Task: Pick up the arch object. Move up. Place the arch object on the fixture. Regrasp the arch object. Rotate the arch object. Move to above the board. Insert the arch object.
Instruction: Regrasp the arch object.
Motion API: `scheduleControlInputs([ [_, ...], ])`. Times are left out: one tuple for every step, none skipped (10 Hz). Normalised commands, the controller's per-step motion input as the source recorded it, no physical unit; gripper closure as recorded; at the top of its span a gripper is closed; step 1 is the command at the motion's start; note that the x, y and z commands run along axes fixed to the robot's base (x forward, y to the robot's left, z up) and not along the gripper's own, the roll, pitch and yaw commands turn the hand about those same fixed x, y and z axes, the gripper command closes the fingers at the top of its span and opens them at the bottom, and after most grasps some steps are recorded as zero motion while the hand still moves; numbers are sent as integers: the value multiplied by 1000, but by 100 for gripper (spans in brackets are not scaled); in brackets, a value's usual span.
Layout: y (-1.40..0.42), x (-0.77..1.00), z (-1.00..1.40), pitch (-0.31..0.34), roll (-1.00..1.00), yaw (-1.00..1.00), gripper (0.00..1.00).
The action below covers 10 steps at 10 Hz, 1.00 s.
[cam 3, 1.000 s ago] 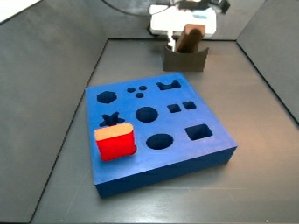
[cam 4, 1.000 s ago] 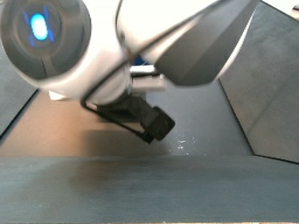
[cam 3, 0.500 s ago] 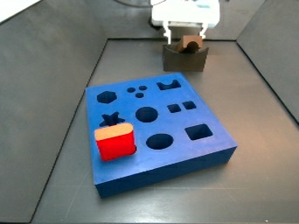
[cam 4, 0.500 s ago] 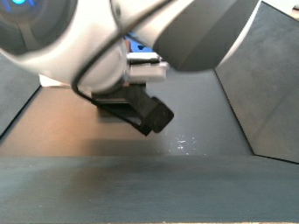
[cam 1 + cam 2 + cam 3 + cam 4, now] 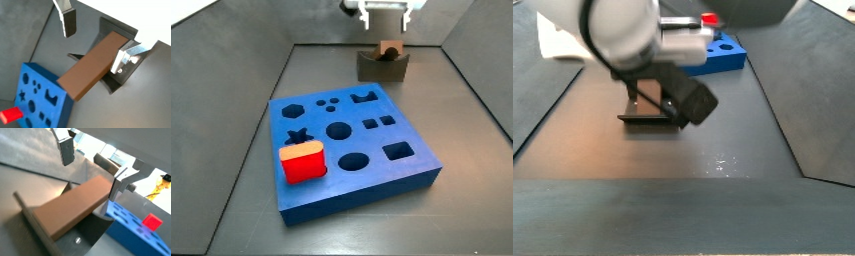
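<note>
The arch object (image 5: 386, 49), a long brown wooden bar, stands leaning in the fixture (image 5: 382, 68) at the far end of the floor. My gripper (image 5: 385, 20) hangs open just above its top end. In both wrist views the bar (image 5: 93, 65) (image 5: 70, 213) runs between the fingers of the gripper (image 5: 93, 50) (image 5: 90, 178). One finger (image 5: 67, 20) is well clear of it and the other finger (image 5: 127, 55) is close beside its edge. The bar's lower end rests in the dark fixture (image 5: 40, 233). The blue board (image 5: 352, 150) lies nearer the front.
A red cube with an orange top (image 5: 302, 163) sits in a hole at the board's near left corner. Dark walls enclose the floor on both sides. The board (image 5: 724, 55) lies behind the fixture (image 5: 644, 120) in a side view.
The gripper has opened, let go of the arch object and risen above it. The bar stays in the fixture.
</note>
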Motion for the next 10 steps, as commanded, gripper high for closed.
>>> scheduleControlInputs([
  [-999,6,1000,65,1000,23,0],
  [-1000,12,910,65,1000,21,0],
  [-1000,-16,886,54,1000,20,0],
  [-1000,-44,855,44,1000,19,0],
  [-1000,-61,789,38,1000,18,0],
  [-1000,-63,717,36,1000,18,0],
  [-1000,-67,629,33,1000,18,0],
  [-910,-65,452,30,1000,18,0],
  [-652,-48,218,25,1000,18,0],
  [-449,-43,115,22,1000,19,0],
])
